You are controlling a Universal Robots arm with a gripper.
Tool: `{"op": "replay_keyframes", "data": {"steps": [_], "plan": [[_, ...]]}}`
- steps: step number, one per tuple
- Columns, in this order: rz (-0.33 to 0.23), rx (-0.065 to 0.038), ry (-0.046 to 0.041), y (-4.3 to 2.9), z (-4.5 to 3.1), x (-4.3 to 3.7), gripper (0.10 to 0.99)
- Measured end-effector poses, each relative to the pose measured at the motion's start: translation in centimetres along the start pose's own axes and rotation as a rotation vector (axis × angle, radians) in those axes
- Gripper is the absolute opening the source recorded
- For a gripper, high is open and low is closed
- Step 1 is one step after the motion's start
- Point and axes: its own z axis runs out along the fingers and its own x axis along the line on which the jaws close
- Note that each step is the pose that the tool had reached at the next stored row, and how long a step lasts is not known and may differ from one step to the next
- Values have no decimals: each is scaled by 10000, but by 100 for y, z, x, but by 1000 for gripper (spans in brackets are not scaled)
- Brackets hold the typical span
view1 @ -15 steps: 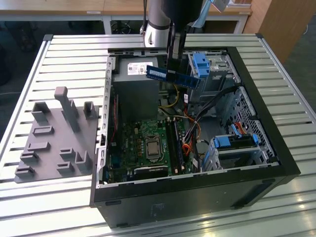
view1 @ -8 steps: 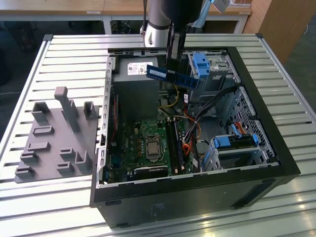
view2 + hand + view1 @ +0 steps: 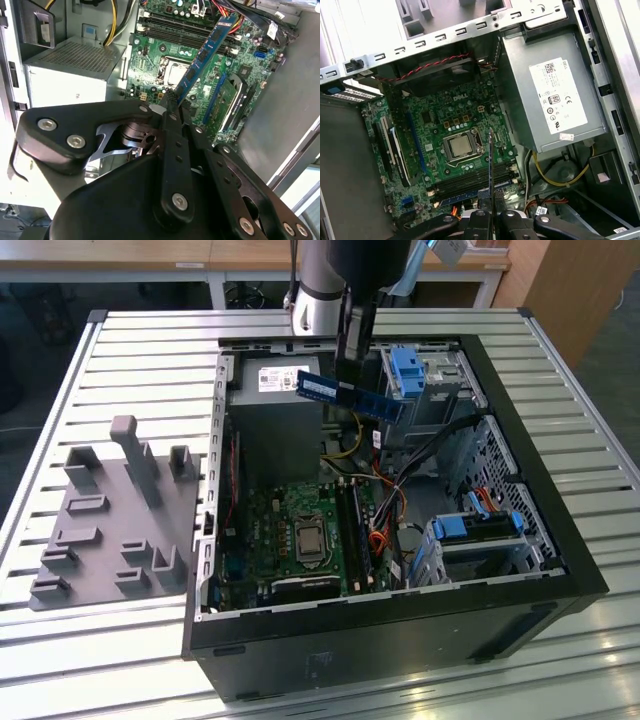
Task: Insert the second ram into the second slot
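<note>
Bright even light, glare on table slats (image 3: 100, 660)

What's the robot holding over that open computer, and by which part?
The gripper pinches the second ram, a blue stick, across its flat faces, about midway along its upper edge.

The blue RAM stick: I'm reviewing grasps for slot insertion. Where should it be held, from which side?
I'd pinch the RAM stick by its flat faces at mid-length on the upper edge, from above, as the gripper does: it is thin, and its lower edge must stay free.
</note>
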Motion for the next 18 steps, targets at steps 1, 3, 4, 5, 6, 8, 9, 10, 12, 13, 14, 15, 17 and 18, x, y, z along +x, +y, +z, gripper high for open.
{"op": "replay_keyframes", "data": {"steps": [1,3,4,5,6,8,9,10,12,13,14,15,17,18], "plan": [[42,0,-2,0,0,0,137],[114,-1,-5,0,1,0,137],[143,-1,-6,0,2,0,137],[175,-1,-7,0,2,0,137],[214,-2,-8,0,3,0,137],[293,-2,-11,0,3,0,137],[329,-3,-12,0,3,0,137],[364,-3,-15,0,4,0,137],[442,-3,-17,0,4,0,137],[481,-4,-19,0,5,0,137],[520,-4,-21,0,5,0,137],[550,-4,-21,0,4,0,137],[610,-5,-24,0,5,0,137],[640,-5,-25,0,5,0,137]]}}
